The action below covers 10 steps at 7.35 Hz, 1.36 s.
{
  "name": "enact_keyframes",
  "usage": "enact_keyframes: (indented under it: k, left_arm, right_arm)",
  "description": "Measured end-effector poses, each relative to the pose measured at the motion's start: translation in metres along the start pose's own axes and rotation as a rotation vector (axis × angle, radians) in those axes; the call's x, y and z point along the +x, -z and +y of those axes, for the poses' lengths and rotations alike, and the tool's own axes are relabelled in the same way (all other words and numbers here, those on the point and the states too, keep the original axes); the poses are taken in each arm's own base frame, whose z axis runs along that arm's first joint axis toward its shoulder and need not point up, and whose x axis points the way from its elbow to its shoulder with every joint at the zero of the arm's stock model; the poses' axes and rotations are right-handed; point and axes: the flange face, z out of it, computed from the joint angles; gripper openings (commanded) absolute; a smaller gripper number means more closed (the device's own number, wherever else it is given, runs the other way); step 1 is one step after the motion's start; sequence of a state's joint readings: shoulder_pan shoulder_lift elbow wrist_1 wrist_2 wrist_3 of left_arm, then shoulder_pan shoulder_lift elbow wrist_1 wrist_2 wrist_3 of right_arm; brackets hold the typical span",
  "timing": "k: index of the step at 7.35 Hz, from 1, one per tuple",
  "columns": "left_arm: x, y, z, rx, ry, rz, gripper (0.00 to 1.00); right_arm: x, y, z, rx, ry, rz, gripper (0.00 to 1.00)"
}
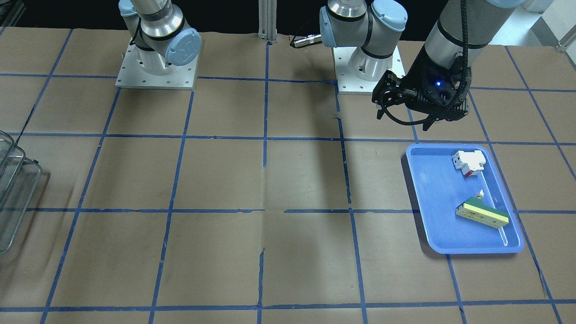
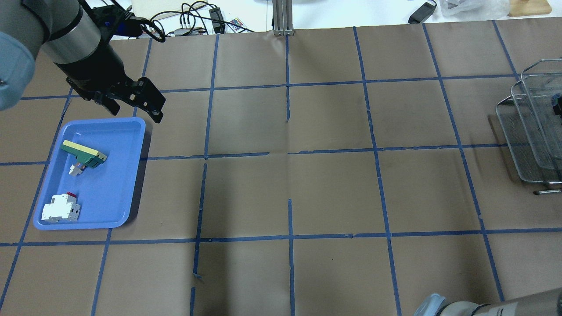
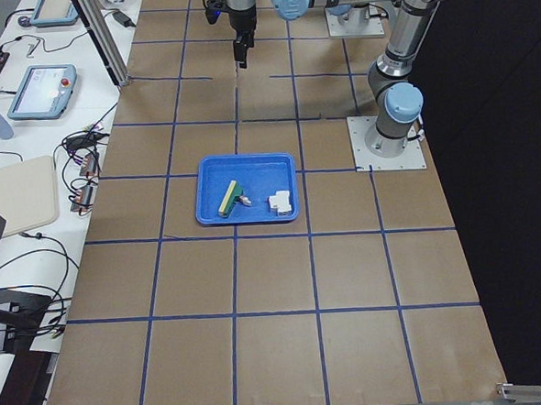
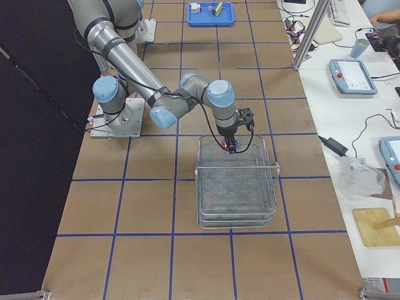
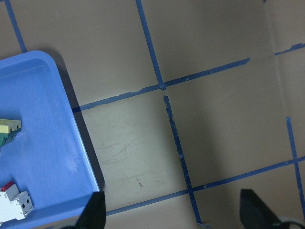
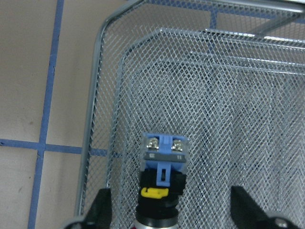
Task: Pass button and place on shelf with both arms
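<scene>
May knock the button point(image 6: 164, 167), low in the frame, over the shelf point(image 6: 102, 95) rim when lifting the wide-open right tool point(image 6: 173, 210).

Robot lab, L arm point(image 2: 74, 39), R arm point(image 4: 134, 69), taped-grid table point(image 1: 225, 180), teach pendant point(image 3: 43, 91)

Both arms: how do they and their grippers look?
Silver-grey tubes with light blue joint caps form the left arm and right arm. The left gripper and right gripper are black, two-fingered. A black cable runs down the left arm; a blue light glows at its wrist.
</scene>
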<state>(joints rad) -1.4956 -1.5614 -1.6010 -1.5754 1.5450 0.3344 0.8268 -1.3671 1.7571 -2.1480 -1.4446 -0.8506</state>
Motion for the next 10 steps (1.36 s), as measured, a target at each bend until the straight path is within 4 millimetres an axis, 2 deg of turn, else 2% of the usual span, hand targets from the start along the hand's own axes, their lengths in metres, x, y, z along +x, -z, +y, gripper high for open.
enact_keyframes:
  k: [1, 2, 3, 5, 7, 9, 10]
  left_arm:
    - [0.000, 0.000, 0.000, 0.000, 0.000, 0.000, 1.00]
    - [0.000, 0.000, 0.000, 0.000, 0.000, 0.000, 1.00]
    - [0.000, 0.000, 0.000, 0.000, 0.000, 0.000, 1.00]
    - [0.000, 0.000, 0.000, -0.001, 0.000, 0.001, 1.00]
    - [0.000, -0.001, 0.000, -0.001, 0.001, 0.001, 1.00]
    - [0.000, -0.001, 0.000, -0.003, 0.001, 0.000, 1.00]
    - [-0.001, -0.002, 0.000, -0.003, 0.001, 0.000, 1.00]
  right_arm:
    - [-0.004, 0.011, 0.002, -0.011, -0.004, 0.004, 1.00]
    - [-0.015, 0.032, 0.006, -0.025, -0.033, -0.007, 1.00]
    - [-0.033, 0.056, 0.010, -0.041, -0.086, -0.021, 1.00]
    - [-0.087, 0.092, 0.008, -0.106, -0.152, -0.019, 1.00]
    - [-0.168, 0.124, -0.009, -0.176, -0.243, -0.003, 1.00]
    - [-0.270, 0.145, -0.028, -0.218, -0.329, -0.003, 1.00]
    - [-0.321, 0.150, -0.031, -0.225, -0.341, -0.002, 1.00]
